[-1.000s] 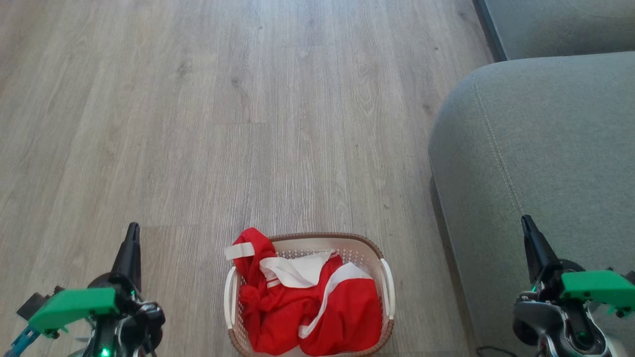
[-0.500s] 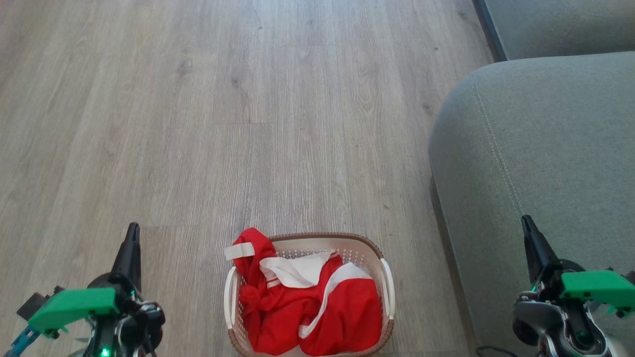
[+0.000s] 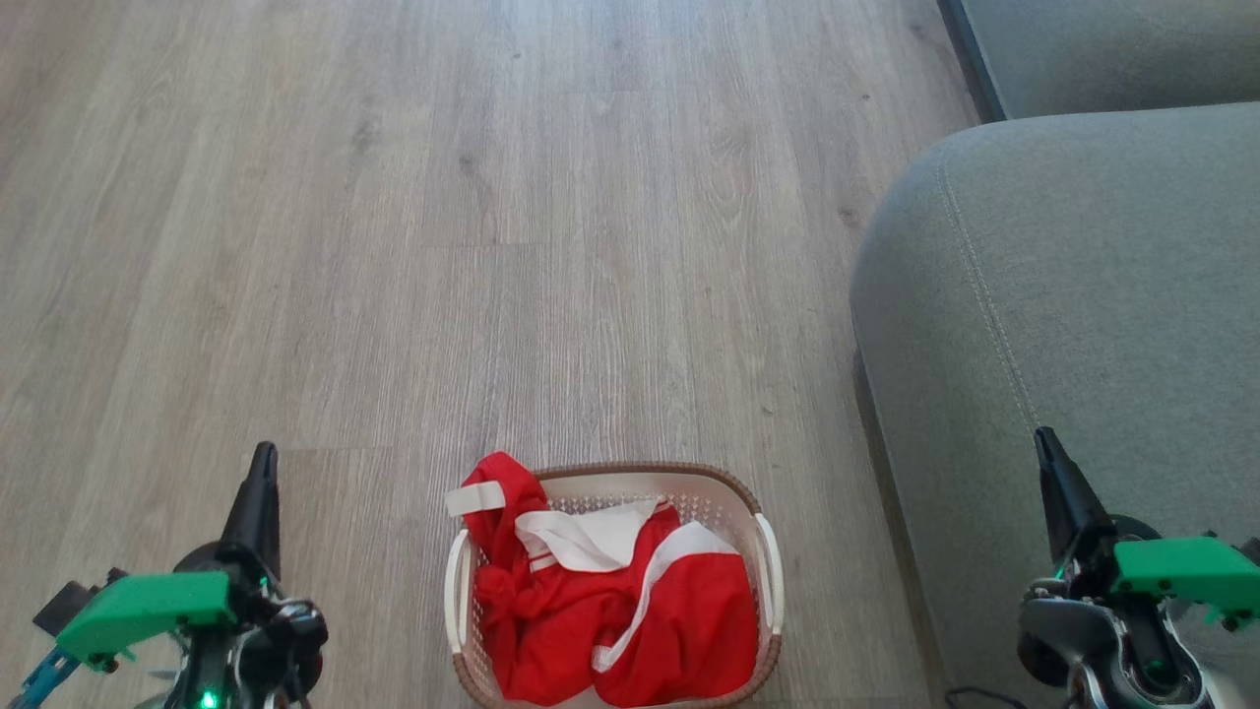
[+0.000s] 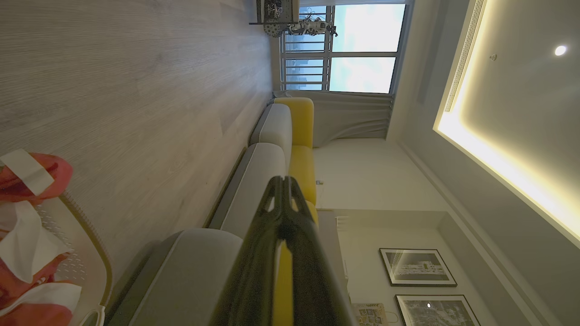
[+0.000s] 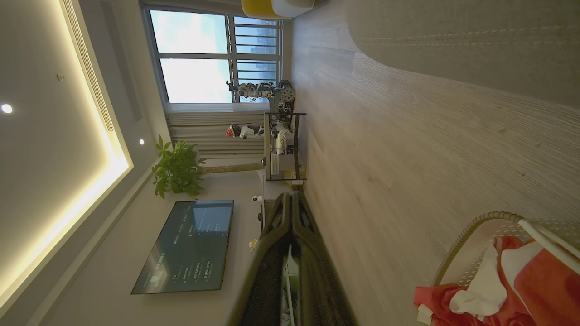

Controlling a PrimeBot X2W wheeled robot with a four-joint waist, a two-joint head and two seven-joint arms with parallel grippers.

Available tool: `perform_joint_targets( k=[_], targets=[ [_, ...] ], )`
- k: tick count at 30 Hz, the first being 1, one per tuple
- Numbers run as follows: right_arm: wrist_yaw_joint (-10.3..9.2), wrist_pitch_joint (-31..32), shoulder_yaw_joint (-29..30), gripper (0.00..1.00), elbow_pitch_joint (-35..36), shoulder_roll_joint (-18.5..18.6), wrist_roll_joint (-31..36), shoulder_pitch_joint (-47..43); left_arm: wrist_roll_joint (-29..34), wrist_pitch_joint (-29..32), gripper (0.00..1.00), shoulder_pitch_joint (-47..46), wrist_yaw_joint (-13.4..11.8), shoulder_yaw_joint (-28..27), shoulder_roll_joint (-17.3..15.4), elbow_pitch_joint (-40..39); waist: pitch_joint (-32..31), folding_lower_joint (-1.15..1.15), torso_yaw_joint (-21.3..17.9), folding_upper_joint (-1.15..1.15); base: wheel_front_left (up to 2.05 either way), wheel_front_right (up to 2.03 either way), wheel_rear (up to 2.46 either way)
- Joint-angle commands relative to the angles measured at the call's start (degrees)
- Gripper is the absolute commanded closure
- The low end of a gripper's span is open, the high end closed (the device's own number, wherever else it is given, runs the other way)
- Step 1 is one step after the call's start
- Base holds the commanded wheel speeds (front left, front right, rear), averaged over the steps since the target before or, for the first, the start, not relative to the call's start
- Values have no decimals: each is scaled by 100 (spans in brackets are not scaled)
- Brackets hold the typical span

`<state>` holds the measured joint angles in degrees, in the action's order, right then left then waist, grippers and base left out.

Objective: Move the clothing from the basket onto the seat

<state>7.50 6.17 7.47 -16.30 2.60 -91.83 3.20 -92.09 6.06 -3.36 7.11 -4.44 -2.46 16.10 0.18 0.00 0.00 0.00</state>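
nothing moved — clothing [image 3: 551, 630] in basket [image 3: 642, 470]

Head looks down — wrists roll sideways, sharing basket [image 3: 640, 469].

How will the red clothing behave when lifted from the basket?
Probably floppy: the clothing lies crumpled in the basket. Pieces may come up tangled, since white bands loop across the heap. One end drapes over the rim, so it might snag.

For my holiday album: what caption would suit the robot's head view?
Red-and-white clothing heaped in a white basket on the wooden floor, beside the grey-green sofa seat.
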Motion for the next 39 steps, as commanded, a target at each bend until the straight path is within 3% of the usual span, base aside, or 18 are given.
perform_joint_targets(
  k=[1,7,8,9,25,39],
  targets=[
    [-1,30,-96,100,227,28,-35,299,-8,42,100,-283,37,-207,-42,-206,0,0,0,0,0,0,0],
    [-1,30,-97,100,227,28,-35,299,-8,42,100,-283,37,-207,-42,-206,0,0,0,0,0,0,0],
    [0,-5,-5,100,-20,-2,2,-2,1,-4,100,3,-4,4,1,16,0,0,0,0,0,0,0],
    [0,-6,-14,0,-90,-7,2,-23,1,-12,0,23,-5,14,3,87,0,0,0,0,0,0,0],
    [0,-239,-178,0,-226,-37,200,-158,177,-242,0,232,-68,132,19,80,-33,0,11,0,0,0,0],
    [0,-475,-220,0,162,-29,1075,-166,1019,-477,0,232,-262,270,11,-359,-53,0,36,0,0,0,0]
  ],
)
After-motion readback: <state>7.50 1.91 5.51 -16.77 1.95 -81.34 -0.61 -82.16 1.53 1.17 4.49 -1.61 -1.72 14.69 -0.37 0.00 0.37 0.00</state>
